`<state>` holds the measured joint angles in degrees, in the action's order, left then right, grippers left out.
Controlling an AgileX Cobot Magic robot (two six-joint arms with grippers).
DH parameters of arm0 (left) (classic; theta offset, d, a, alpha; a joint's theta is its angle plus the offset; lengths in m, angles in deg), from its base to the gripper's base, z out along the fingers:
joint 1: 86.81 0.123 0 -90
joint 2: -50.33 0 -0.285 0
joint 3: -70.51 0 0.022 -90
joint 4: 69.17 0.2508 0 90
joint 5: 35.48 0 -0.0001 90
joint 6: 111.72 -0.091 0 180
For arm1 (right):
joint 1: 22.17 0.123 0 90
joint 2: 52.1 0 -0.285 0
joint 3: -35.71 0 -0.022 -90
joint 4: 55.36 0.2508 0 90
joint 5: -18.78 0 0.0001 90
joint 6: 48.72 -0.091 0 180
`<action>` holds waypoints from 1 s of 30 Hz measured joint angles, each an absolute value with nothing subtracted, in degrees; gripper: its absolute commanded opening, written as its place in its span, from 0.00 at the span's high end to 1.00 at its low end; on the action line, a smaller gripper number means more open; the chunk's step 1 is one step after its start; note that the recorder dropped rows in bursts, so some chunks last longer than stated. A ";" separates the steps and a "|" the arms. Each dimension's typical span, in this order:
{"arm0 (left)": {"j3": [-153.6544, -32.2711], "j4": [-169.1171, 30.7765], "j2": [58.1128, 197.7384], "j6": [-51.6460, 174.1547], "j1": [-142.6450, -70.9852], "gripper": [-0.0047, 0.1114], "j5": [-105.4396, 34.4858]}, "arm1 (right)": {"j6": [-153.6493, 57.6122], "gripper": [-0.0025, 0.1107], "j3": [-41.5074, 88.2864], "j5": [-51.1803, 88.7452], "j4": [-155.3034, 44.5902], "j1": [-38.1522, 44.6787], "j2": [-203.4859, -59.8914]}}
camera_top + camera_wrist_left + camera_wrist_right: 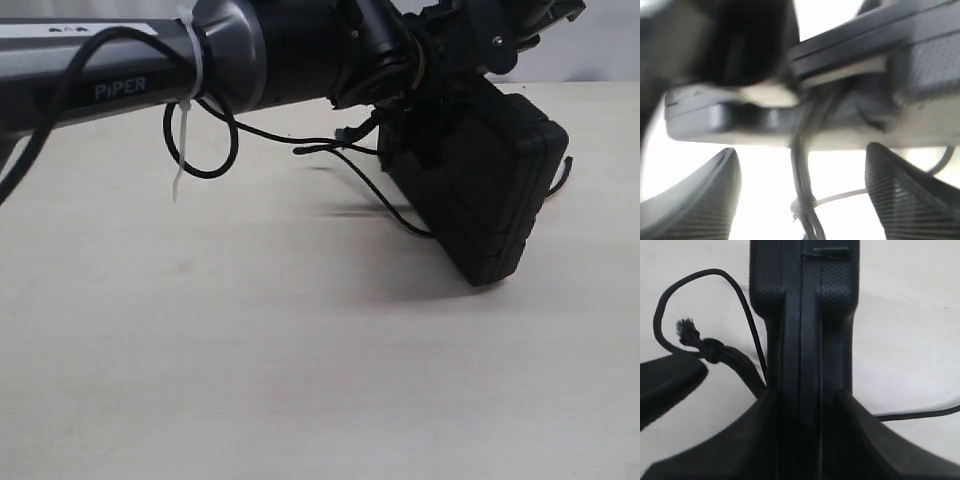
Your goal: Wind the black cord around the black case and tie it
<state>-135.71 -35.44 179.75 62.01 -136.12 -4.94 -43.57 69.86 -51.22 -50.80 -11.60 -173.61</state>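
We are clamping the black case by its edge in the right gripper, tilted over the table. The black cord is trailing beside the case, its knotted, frayed end close by. Near the case, our left gripper is standing open, holding nothing.

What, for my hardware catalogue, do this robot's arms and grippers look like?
The left arm is a grey metal tube lettered PiPER in white, ending in a black joint. A smooth black cable is fixed to it by a white zip tie. The left gripper has dark, finely ribbed fingers; the right gripper has plain matte black, wedge-shaped fingers.
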 measured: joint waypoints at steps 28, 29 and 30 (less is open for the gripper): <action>-135.70 -69.51 183.89 27.53 -125.46 0.39 2.74 | -43.57 0.67 69.77 -51.00 -51.12 -11.60 -173.72; -135.70 -69.51 184.18 27.53 -125.46 0.39 2.12 | -43.57 0.67 69.77 -51.00 -51.12 -11.60 -173.72; -135.70 -69.51 184.59 27.53 -125.46 0.40 0.22 | -43.57 0.67 69.77 -51.00 -51.12 -11.60 -173.72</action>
<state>-135.70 -69.51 184.59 27.53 -125.46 0.22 -43.57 69.77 -51.00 -51.12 -11.60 -173.72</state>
